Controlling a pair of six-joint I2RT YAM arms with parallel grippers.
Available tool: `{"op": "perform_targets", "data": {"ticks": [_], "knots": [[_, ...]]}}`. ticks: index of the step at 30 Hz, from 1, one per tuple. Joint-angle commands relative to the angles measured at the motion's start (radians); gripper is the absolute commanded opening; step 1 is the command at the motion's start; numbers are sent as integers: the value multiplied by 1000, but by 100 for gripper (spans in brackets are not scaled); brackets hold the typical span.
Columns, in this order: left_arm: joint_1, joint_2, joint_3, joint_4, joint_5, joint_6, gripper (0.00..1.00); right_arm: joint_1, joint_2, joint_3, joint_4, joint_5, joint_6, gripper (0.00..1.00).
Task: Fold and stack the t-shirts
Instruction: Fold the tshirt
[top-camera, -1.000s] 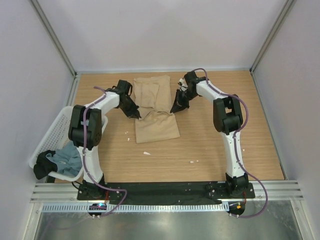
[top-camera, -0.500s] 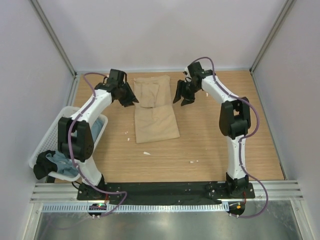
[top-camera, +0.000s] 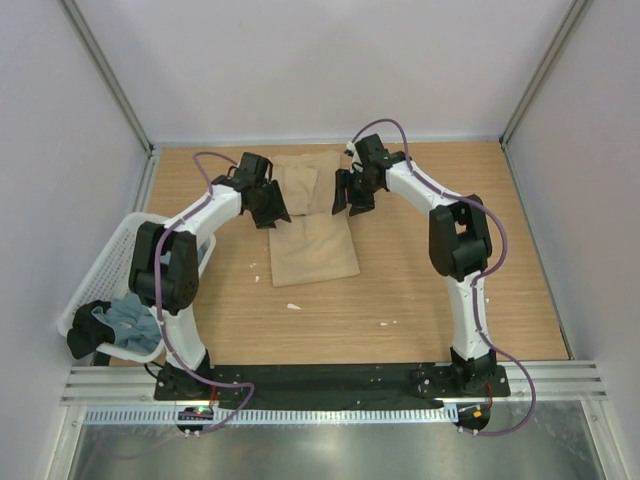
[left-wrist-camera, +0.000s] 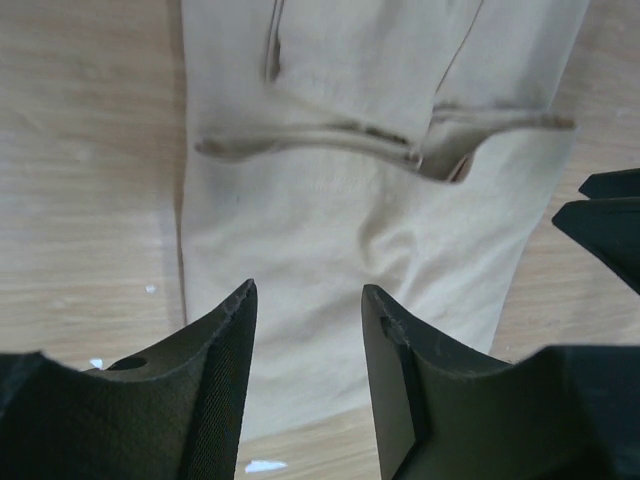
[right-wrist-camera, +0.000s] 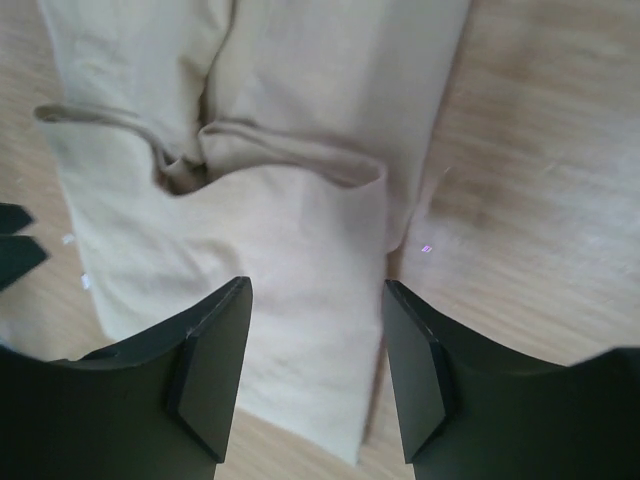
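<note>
The tan-beige t-shirt (top-camera: 312, 232) lies flat in the middle-back of the table as a long narrow strip, sleeves folded in. It fills the left wrist view (left-wrist-camera: 370, 200) and the right wrist view (right-wrist-camera: 270, 160). My left gripper (top-camera: 277, 215) hovers open and empty at the shirt's left edge (left-wrist-camera: 305, 330). My right gripper (top-camera: 342, 205) hovers open and empty at its right edge (right-wrist-camera: 315, 345). The grey-blue t-shirt (top-camera: 135, 322) lies crumpled in the white mesh basket (top-camera: 120, 238) at the left.
The basket sits at the table's left edge beside the left arm. Small white scraps (top-camera: 293, 306) lie on the wood in front of the shirt. Walls close in the table on three sides.
One second ago both grippers were at the shirt's side edges. They rose a little and turned, and now stand close against the shirt's left and right edges. The shirt lies flatter.
</note>
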Motion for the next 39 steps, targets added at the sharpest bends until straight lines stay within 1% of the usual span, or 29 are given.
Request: {"op": "perform_targets", "data": {"ticks": [1,4,10,18,24,26,27,28,29,30,33,34,39], "knots": [[10,26,123,-49,-109,117,48,-8,42,95,-34,79,-116,61],[24,87,190,-113,-131,144,50,-8,91,157,-60,55,-130,59],[49,166,238,-130,-93,151,49,-8,125,190,-60,32,-132,50],[52,181,232,-111,-83,144,53,-11,149,207,-57,15,-130,48],[59,221,259,-112,-71,139,50,-15,174,240,-65,0,-127,42],[61,227,267,-109,-65,138,47,-17,180,243,-68,3,-127,40],[61,232,269,-107,-60,138,45,-20,179,243,-65,4,-124,36],[62,234,270,-106,-63,138,38,-21,174,241,-62,10,-121,33],[64,237,273,-104,-70,135,34,-23,171,240,-57,12,-118,28],[66,240,275,-101,-71,133,24,-24,169,238,-54,16,-116,17],[73,261,298,-112,-79,127,2,-37,162,237,-57,45,-112,1],[73,260,299,-117,-92,125,0,-43,159,235,-60,52,-112,1],[73,260,301,-107,-108,118,0,-55,159,224,-53,38,-116,1]]}}
